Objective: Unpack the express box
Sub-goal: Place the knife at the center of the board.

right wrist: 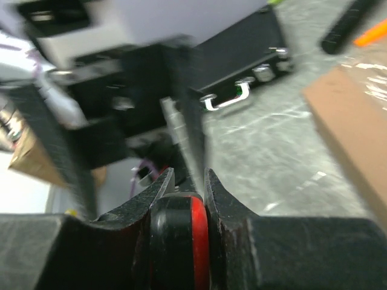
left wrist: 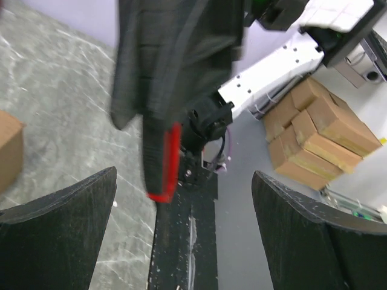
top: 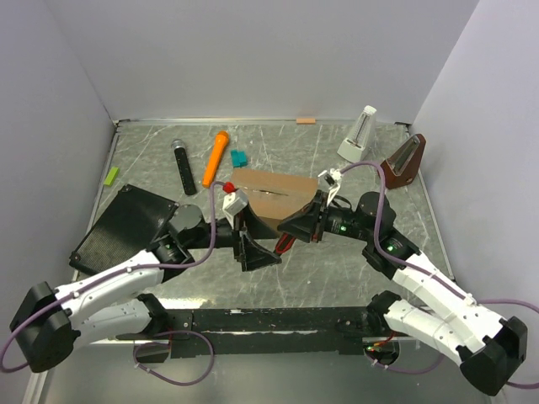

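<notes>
**Box not opened yet, tool is in the right jaws**

The express box lies in the middle of the table, just beyond both grippers. From above its flaps look shut, and the right wrist view shows shiny tape on its top. You cannot tell from these pictures if the tape is already cut.

Your right gripper is clenched on a red and black tool, held near the box's front edge. I judge it is a cutter, but the blur hides its tip. Your left gripper is released, jaws wide apart and grasping nothing, just beside the tool.

The black ribbed case lies apart at the left. I judge nearly all the work is left: open the seam, lift the flaps, take out the contents
</notes>
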